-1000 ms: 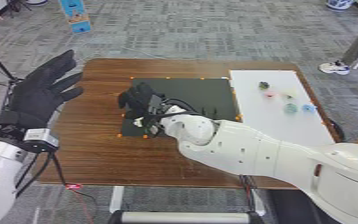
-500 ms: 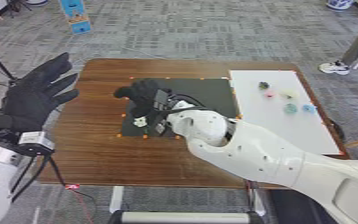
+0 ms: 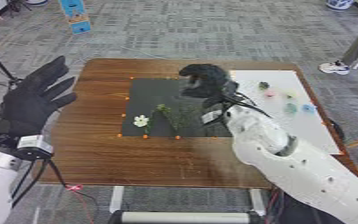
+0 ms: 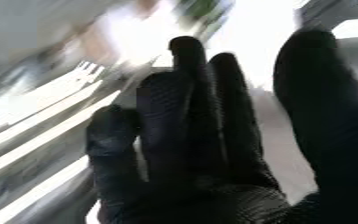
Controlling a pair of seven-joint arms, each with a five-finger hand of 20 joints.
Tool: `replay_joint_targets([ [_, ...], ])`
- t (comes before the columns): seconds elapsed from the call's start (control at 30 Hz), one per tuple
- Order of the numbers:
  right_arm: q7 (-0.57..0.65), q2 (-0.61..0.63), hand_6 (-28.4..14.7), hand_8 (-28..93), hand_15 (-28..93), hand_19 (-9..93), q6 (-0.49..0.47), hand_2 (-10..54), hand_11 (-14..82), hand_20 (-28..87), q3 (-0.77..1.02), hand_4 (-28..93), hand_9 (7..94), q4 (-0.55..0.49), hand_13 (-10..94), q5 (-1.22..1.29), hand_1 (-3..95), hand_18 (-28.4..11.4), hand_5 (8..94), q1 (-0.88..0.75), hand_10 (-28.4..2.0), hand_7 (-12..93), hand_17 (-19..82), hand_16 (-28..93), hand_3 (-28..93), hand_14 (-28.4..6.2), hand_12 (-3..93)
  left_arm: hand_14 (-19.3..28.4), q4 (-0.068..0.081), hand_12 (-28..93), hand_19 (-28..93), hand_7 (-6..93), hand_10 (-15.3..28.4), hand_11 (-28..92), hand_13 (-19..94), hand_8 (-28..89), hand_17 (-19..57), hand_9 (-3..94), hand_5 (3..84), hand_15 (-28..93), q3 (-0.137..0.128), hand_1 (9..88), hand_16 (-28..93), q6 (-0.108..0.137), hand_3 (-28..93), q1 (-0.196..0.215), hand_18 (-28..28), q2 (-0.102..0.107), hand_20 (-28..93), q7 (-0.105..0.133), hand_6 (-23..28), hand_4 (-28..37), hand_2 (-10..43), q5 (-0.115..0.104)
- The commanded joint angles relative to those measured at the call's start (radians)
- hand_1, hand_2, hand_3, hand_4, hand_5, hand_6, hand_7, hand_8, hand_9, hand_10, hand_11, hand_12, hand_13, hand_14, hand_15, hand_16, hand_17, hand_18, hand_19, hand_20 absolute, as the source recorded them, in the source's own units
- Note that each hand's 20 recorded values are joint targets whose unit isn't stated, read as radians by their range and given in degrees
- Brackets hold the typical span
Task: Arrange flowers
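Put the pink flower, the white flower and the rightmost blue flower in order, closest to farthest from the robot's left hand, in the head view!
From the left hand:
1. White flower, on the black mat.
2. Pink flower, over on the white board.
3. Blue flower, near the board's right edge.

No text being readable
The blue sign [image 3: 76, 19] is standing on the carpet [image 3: 171, 35], bearing print too small to read; the white block [image 3: 35, 144] at the left wrist is carrying faint marks, these too staying illegible.
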Motion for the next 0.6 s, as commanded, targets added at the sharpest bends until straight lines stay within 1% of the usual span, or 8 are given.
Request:
replay_joint_targets([
  [0.03,0.153,0.158,0.3,-13,79,87,0.167,-9.5,26.8,57,0.127,-28,55.2,0.132,56,-0.128,55.1,-18.9,51.0,-0.146,-9.6,26,30,32,50,-8.5,21.8,12.8,-0.013,21,37,14.5,7.8,10,15,-8,-14.3,17.5,22.4,9,-0.001,21.5,5,0.006,66,0.039,23.6,-0.043,6,0.006,1.0,-28.3,-8.9,-0.002],
  [0.13,0.203,0.188,0.6,-14,78,86,0.153,-9.5,26.3,57,0.176,-28,54.9,0.154,56,-0.165,57.0,-18.6,52.2,-0.185,-9.4,26,30,32,48,-8.3,21.7,12.8,-0.013,21,37,14.5,7.8,10,15,-8,-14.3,17.5,22.4,9,0.004,21.7,5,0.004,66,0.042,23.6,-0.054,6,0.011,1.1,-28.3,-8.7,-0.001],
  [0.23,0.248,0.230,0.7,-14,78,86,0.102,-9.5,24.7,57,0.214,-28,54.7,0.149,56,-0.207,56.9,-18.5,52.5,-0.229,-8.9,26,30,32,49,-8.2,21.3,12.9,-0.015,21,37,14.5,7.8,10,15,-8,-14.3,17.5,22.4,9,0.002,21.8,5,0.003,66,0.048,23.6,-0.062,6,0.013,1.2,-28.3,-8.6,0.000],
  [0.3,0.264,0.253,0.5,-14,78,85,0.058,-9.5,22.6,57,0.239,-28,53.6,0.140,55,-0.214,56.1,-18.6,51.7,-0.260,-8.6,25,29,32,51,-8.0,20.3,12.9,-0.019,21,37,14.5,7.9,10,15,-8,-14.3,17.5,22.4,9,-0.011,21.9,5,-0.009,65,0.061,23.7,-0.071,6,0.014,1.2,-28.3,-8.5,0.002],
  [0.37,0.278,0.267,0.2,-14,78,85,0.027,-9.5,20.8,58,0.266,-28,51.6,0.137,55,-0.243,58.2,-18.4,49.6,-0.296,-8.5,24,29,32,47,-7.9,19.3,12.9,-0.024,21,37,14.4,7.8,10,15,-8,-14.4,17.5,22.3,9,-0.028,21.8,5,-0.007,65,0.082,23.9,-0.080,5,0.019,1.2,-28.3,-8.6,0.001],
  [0.47,0.293,0.283,-0.6,-13,78,84,0.016,-9.5,19.5,58,0.312,-28,49.1,0.118,54,-0.225,58.9,-18.4,47.3,-0.356,-8.8,23,28,31,45,-8.2,19.1,13.0,-0.031,21,38,14.0,7.9,10,15,-8,-14.5,17.3,22.1,9,-0.051,21.8,5,0.015,64,0.118,24.5,-0.097,5,0.022,1.2,-28.3,-9.3,0.004],
  [0.5,0.296,0.286,-0.7,-13,79,84,0.010,-9.5,19.4,58,0.325,-28,48.7,0.114,54,-0.235,58.3,-18.5,47.0,-0.373,-9.0,23,28,31,46,-8.4,19.1,13.0,-0.034,21,38,14.0,7.9,10,15,-8,-14.5,17.2,22.0,9,-0.056,21.9,5,0.024,64,0.130,24.6,-0.105,5,0.023,1.1,-28.3,-9.4,0.011],
  [0.6,0.302,0.286,-1.0,-13,79,84,0.008,-9.5,19.3,58,0.355,-28,47.8,0.105,53,-0.232,59.4,-18.7,46.2,-0.413,-9.0,22,27,30,42,-8.7,19.6,12.9,-0.040,22,38,13.8,7.9,10,15,-8,-14.5,17.1,22.1,8,-0.063,23.1,5,0.048,61,0.156,24.7,-0.120,5,0.026,1.2,-28.3,-9.5,0.012],
])
